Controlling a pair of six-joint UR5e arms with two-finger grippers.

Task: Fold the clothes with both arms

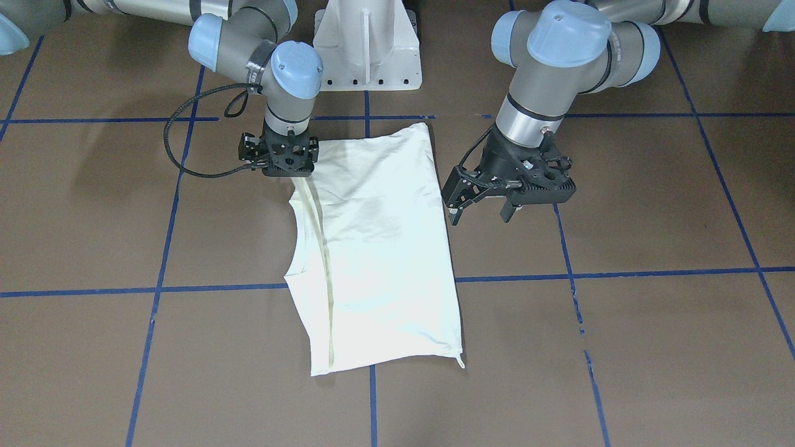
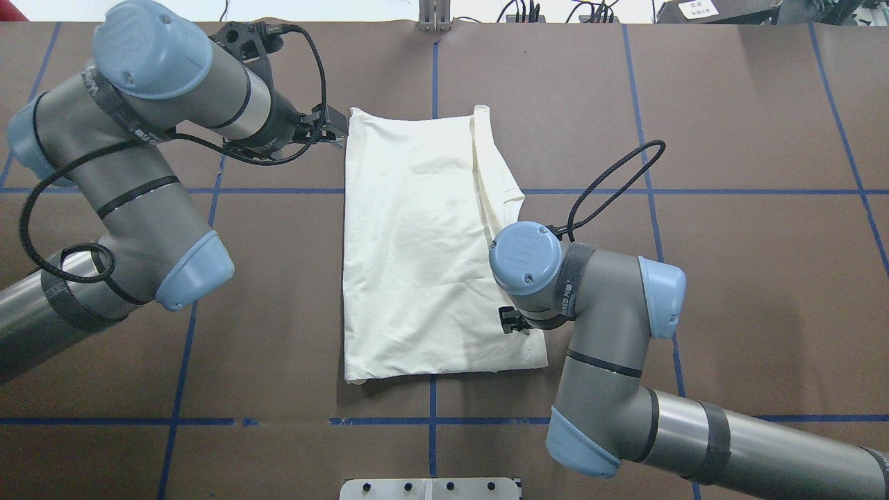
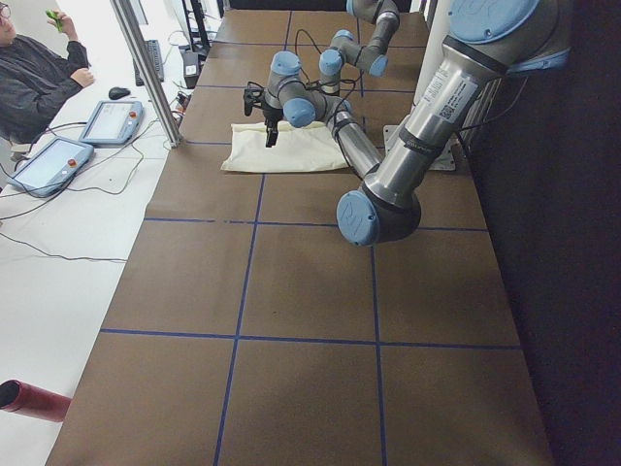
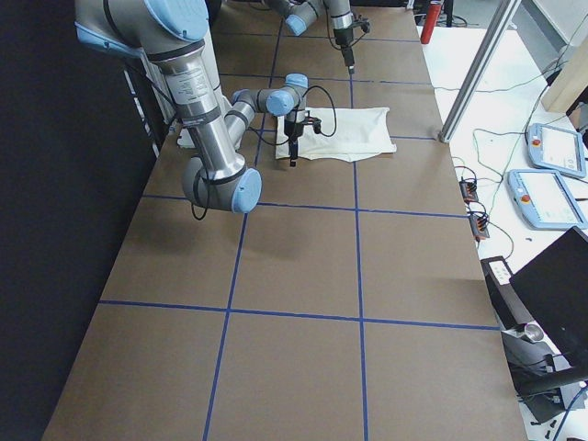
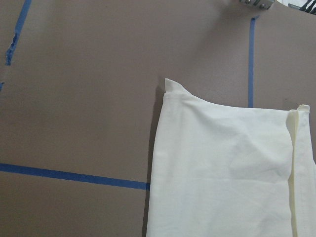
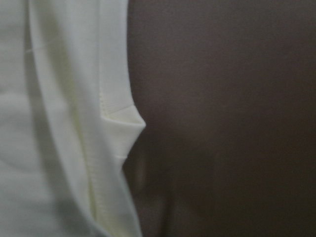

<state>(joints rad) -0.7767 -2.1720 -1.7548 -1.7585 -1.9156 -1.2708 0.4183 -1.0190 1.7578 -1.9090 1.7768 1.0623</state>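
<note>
The cream shirt (image 1: 379,248) lies folded into a long rectangle on the brown table, plain side up; its cat print is hidden. It also shows in the overhead view (image 2: 417,250). A narrow folded strip runs along its edge on the robot's right side (image 6: 64,123). My left gripper (image 1: 481,214) is open and empty, raised beside the shirt's left edge, near its far left corner (image 5: 170,86). My right gripper (image 1: 287,164) points straight down at the shirt's near right corner; its fingers are hidden under the wrist, so I cannot tell its state.
The white pedestal base (image 1: 366,49) stands at the table's robot side. Blue tape lines (image 1: 161,288) grid the tabletop. An operator (image 3: 34,78) and control tablets (image 3: 112,121) are beyond the table's far edge. Bare brown table surrounds the shirt.
</note>
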